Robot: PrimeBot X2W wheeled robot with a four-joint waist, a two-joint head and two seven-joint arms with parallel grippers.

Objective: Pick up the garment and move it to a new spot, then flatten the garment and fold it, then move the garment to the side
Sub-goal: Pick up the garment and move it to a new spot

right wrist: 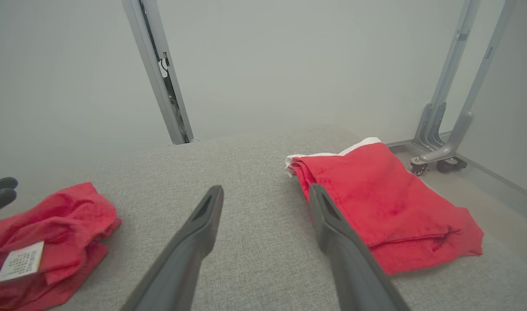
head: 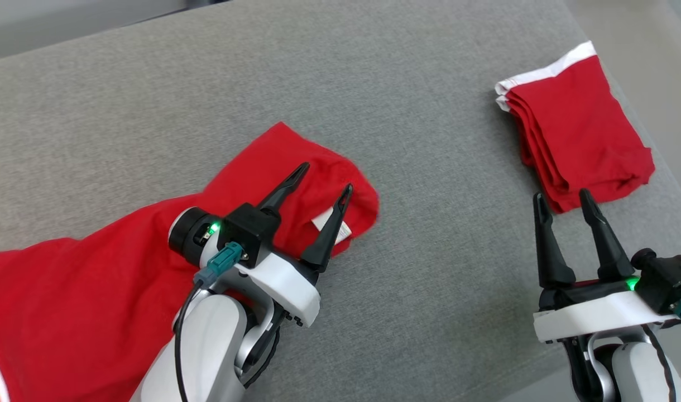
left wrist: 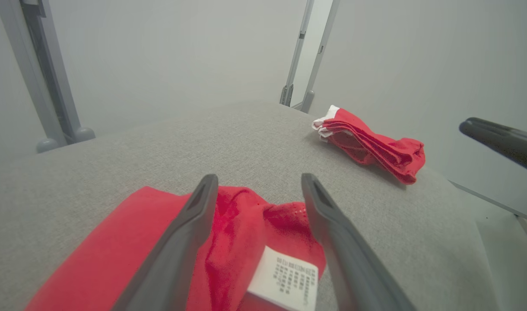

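with left tool and right tool both spread, we judge flattening comes next: pinch the rumpled garment at its corners and pull apart.

crumpled red fabric garment, white tag with dark print. folded red cloth stack has white edging. soft tabletop is heathered grey.

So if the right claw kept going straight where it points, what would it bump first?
Most likely the folded red garment, just beyond the open right gripper. Its height is unclear, so it might skim over the top.
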